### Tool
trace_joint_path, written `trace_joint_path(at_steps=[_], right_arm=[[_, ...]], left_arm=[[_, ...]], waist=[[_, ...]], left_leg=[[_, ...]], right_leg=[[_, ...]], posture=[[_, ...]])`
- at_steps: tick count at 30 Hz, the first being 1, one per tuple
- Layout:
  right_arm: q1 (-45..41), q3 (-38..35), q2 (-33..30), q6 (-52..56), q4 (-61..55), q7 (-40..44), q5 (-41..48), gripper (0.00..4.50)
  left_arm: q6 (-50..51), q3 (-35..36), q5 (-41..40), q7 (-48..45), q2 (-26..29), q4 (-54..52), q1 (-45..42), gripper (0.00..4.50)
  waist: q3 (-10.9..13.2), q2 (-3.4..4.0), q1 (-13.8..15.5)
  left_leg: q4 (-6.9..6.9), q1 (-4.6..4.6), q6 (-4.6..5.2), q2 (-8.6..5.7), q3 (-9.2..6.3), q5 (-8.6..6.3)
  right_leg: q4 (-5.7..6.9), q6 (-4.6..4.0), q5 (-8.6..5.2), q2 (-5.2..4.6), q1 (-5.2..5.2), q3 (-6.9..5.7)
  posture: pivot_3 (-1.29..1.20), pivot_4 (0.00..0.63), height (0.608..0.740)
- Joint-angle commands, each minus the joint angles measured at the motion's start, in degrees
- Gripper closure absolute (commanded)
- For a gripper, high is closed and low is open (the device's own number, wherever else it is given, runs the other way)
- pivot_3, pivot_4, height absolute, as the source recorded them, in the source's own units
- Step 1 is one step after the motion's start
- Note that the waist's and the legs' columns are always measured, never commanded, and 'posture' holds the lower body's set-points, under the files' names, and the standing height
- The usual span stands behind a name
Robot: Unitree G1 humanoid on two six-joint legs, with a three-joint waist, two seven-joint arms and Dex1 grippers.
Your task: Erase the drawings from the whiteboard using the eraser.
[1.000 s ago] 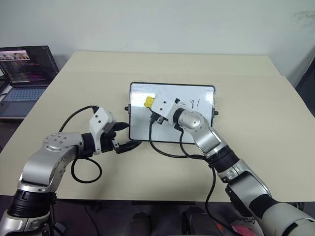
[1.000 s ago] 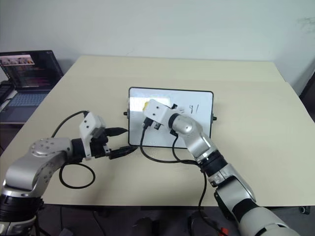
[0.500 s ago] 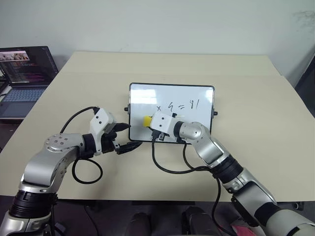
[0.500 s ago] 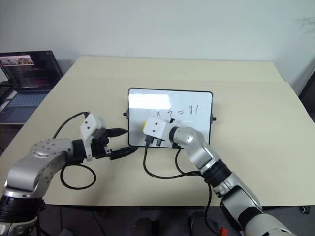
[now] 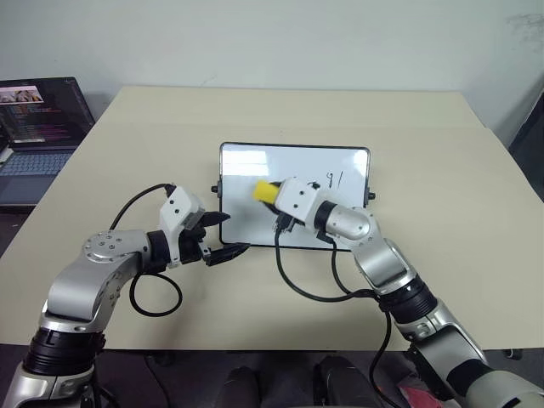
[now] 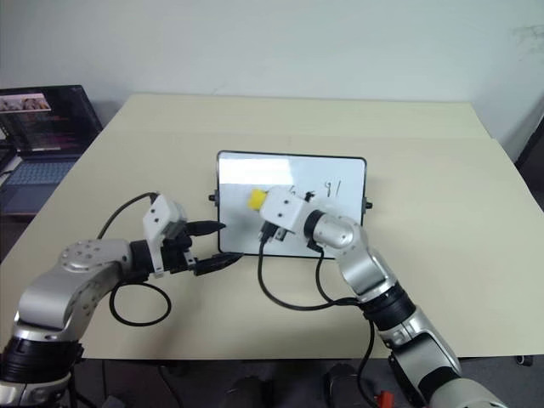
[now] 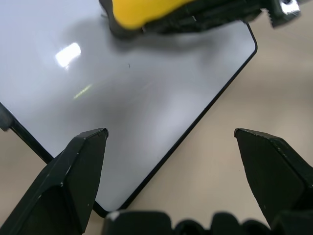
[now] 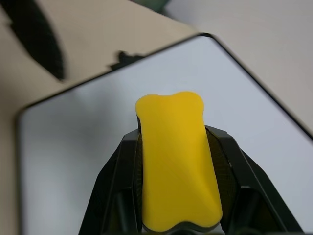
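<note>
Right gripper (image 5: 274, 194), clamped on the eraser (image 5: 264, 191), opens this account because it carries the working tool; the remaining elements follow by size. Largest is the table (image 5: 442, 170), a pale beige surface carrying the work, with a laptop (image 5: 38, 127) standing at its far left edge, well apart from the action. Next is the whiteboard (image 5: 246, 166), propped up at a tilt near the middle of the table, its black frame and side knobs visible. Its left and lower areas read as bare white, and the left wrist view shows that near corner free of strokes apart from faint specks. The left gripper (image 5: 223, 235), its two black fingers spread apart and holding nothing, sits at the board's lower left corner, one finger over the frame and the other just off it on the table; whether it presses the board cannot be told. Smaller is the eraser, a yellow block held over the board's centre left; contact with the surface is not certain. Smallest are the drawings (image 5: 333, 180), a few dark strokes showing at the upper right, just beside the right wrist, which hides part of the row. Judged from this, the erasing is unfinished: the strokes on the right remain to be wiped.
</note>
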Motion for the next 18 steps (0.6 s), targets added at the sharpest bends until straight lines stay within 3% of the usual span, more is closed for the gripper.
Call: trace_joint_path(at_steps=[1, 10, 14, 18], right_arm=[[-2.57, -2.75, 0.79, -2.4, 2.53, -4.27, -0.36, 3.06], [-3.08, -2.34, 1.71, -4.64, 4.11, -6.37, -0.94, 3.06], [-2.28, -3.6, 1.0, -3.44, -3.88, -5.13, -0.05, 3.06], [6.44, -5.32, 1.1, 5.18, -21.85, 0.98, 9.33, 3.06]], left_arm=[[-0.6, -0.37, -0.31, -0.79, 0.33, -1.6, -1.39, 0.0], [0.48, -0.72, -0.79, -0.9, 0.33, -2.58, -1.88, 0.0], [0.92, -0.14, -1.1, -0.55, 0.38, -3.66, -1.14, 0.0], [0.88, 1.45, -1.26, 2.11, -0.92, -4.4, -0.1, 0.0]], waist=[[0.01, 0.0, -0.02], [0.03, 0.02, -0.12], [0.14, 0.02, -0.06], [0.17, 0.02, 0.16]], left_leg=[[0.01, 0.0, 0.0, 0.0, 0.03, 0.0], [0.0, 0.0, 0.0, 0.0, 0.06, 0.0], [0.0, -0.01, 0.0, 0.01, 0.04, 0.0], [-0.06, -0.12, 0.0, 0.06, -0.12, -0.01]], right_leg=[[0.0, 0.0, 0.0, 0.0, 0.0, 0.0], [0.0, 0.0, 0.0, 0.01, 0.0, 0.01], [0.0, 0.0, 0.0, 0.01, 0.0, 0.0], [-0.13, 0.0, 0.0, 0.01, -0.02, -0.09]], posture=[[0.0, 0.15, 0.74], [0.0, 0.15, 0.74], [0.0, 0.15, 0.74], [0.0, 0.15, 0.74]])
